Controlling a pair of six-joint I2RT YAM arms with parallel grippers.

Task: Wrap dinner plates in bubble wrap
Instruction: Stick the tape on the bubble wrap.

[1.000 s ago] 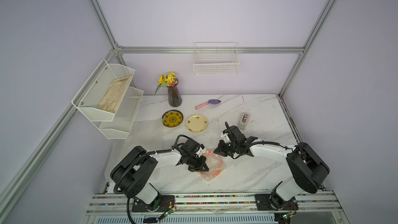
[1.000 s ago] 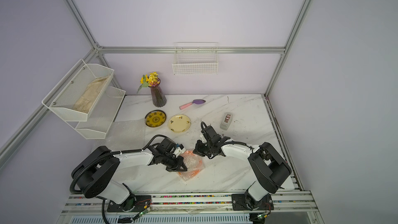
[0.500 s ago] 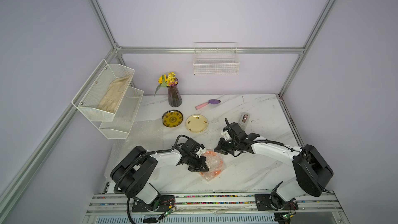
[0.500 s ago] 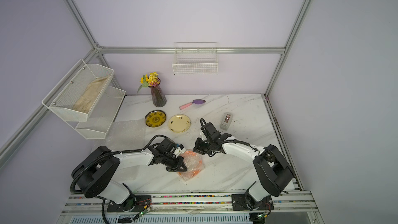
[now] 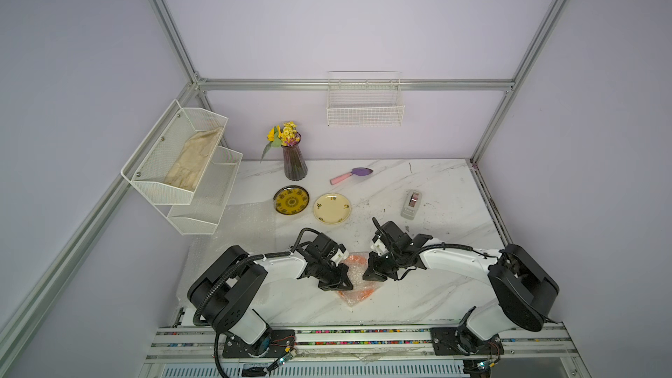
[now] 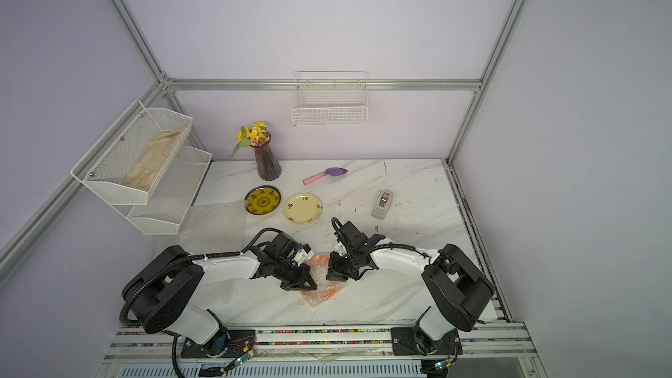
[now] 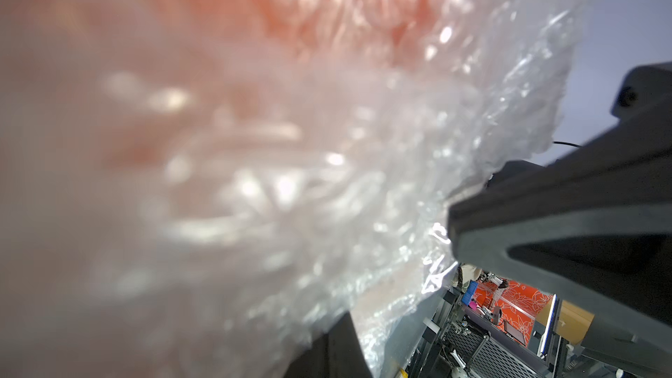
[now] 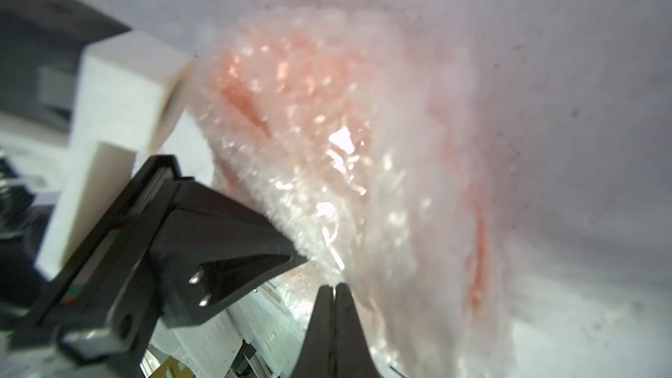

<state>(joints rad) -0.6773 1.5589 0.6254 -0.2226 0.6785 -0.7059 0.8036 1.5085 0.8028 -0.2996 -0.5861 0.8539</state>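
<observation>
- The desk (image 5: 436, 190) carries everything. The work sits at its near edge between the two arms, probably because both can reach it there.
- A spare sheet (image 5: 240, 223) of wrap lies flat at the desk's left side, likely set aside for another plate. I cannot tell whether more than one sheet is stacked there.
- The bubble wrap (image 5: 358, 287) in use is bunched round the orange plate (image 5: 354, 260), which shows through it. This bundle lies on the desk between the grippers.
- The left gripper (image 5: 338, 283) is over the bundle. Its fingers (image 7: 545, 234) are closed, apparently pinching a fold so the wrap holds over the plate.
- The right gripper (image 5: 372, 275) is at the bundle's opposite edge, its fingers (image 8: 345, 321) closed tip to tip. I cannot tell whether any film is caught between them. It seems placed to tuck or steady that side.
- The yellow patterned plate (image 5: 291, 200) and the cream plate (image 5: 332, 208) lie bare, just beside each other. They are farther back, clear of the work.
- The tape dispenser (image 5: 411, 204) stands on the right arm's side of the two bare plates, presumably for sealing.
- Count: three plates, one in wrap and two bare; at least two sheets; one dispenser.
</observation>
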